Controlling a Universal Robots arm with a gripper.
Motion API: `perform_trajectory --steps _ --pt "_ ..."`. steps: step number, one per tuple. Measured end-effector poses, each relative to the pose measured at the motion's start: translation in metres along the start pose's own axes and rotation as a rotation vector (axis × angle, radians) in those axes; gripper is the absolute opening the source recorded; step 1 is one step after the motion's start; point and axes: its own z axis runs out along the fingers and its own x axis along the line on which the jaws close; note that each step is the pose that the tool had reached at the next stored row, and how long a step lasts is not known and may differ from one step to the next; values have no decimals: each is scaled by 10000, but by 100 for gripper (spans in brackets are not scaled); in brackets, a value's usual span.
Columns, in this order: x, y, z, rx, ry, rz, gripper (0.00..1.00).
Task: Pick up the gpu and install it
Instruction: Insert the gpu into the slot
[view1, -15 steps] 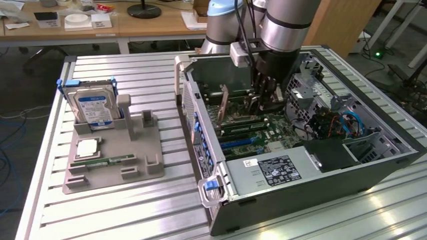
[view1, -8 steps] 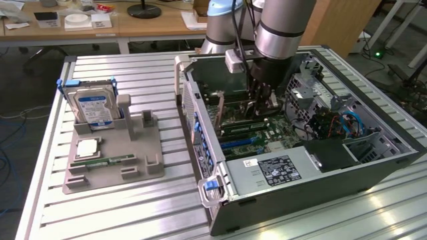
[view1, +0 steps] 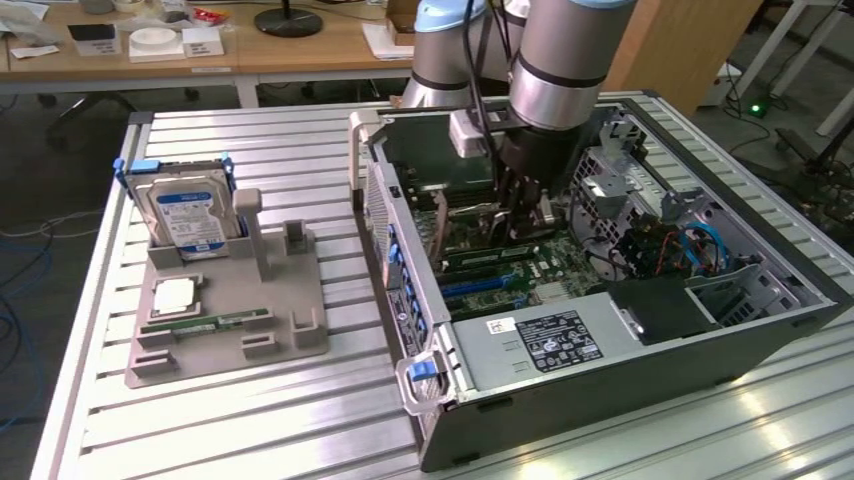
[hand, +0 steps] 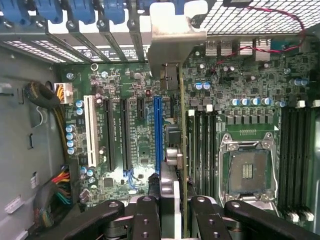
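In the wrist view the gpu (hand: 181, 130) is seen edge-on as a thin card with a silvery metal bracket at its far end. It stands upright over the green motherboard (hand: 135, 125), close beside the long blue slot (hand: 158, 135). Whether it touches a slot I cannot tell. My gripper (hand: 175, 205) is shut on the card, one black finger on each broad face. In the exterior view my gripper (view1: 521, 215) reaches down into the open computer case (view1: 641, 370), just above the motherboard.
A silver hard drive (view1: 187, 215) stands in a grey holder (view1: 227, 340) at the exterior view's left, with a green memory stick (view1: 200, 323) and a square chip (view1: 174, 297) lying on it. Inside the case are a bare processor socket (hand: 247, 172), cables (view1: 687, 245) and the case walls.
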Motion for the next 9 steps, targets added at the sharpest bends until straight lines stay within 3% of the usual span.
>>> perform_trajectory --steps 9 --pt "13 67 105 -4 2 -3 29"
